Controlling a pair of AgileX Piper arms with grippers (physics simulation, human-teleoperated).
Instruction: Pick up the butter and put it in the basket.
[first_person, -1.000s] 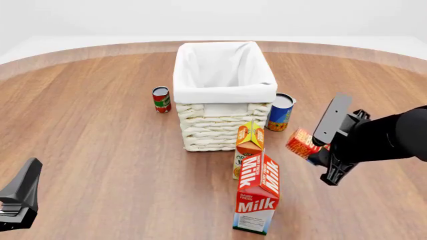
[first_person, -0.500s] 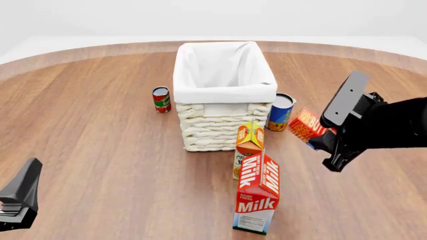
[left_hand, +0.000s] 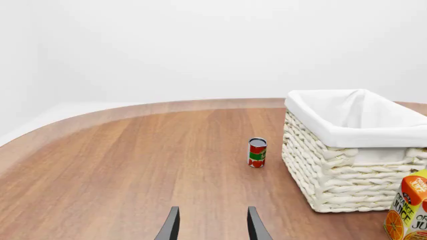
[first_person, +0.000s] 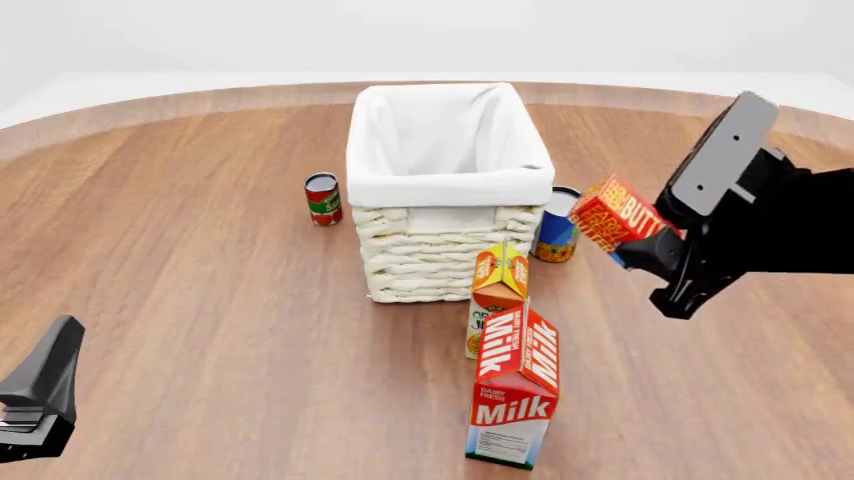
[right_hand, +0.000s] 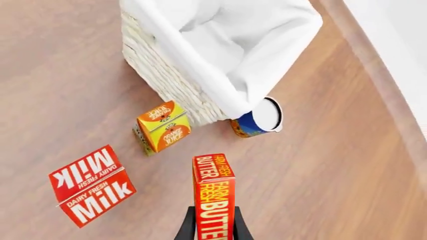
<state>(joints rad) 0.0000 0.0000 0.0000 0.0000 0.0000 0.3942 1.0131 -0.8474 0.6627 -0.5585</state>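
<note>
The butter, an orange-red box with white lettering, hangs in the air to the right of the basket, held above the table. My right gripper is shut on it; in the right wrist view the butter stands on edge between the two dark fingers. The basket is cream wicker with a white liner and shows nothing inside. My left gripper is open over bare wood at the near left, far from the basket.
A red-and-white milk carton and an orange juice carton stand in front of the basket. A blue can sits at the basket's right front corner, below the butter. A small red can stands left of the basket.
My right gripper has risen and moved nearer the camera with the butter, which now hangs higher, beside the blue can. The left arm has not moved.
</note>
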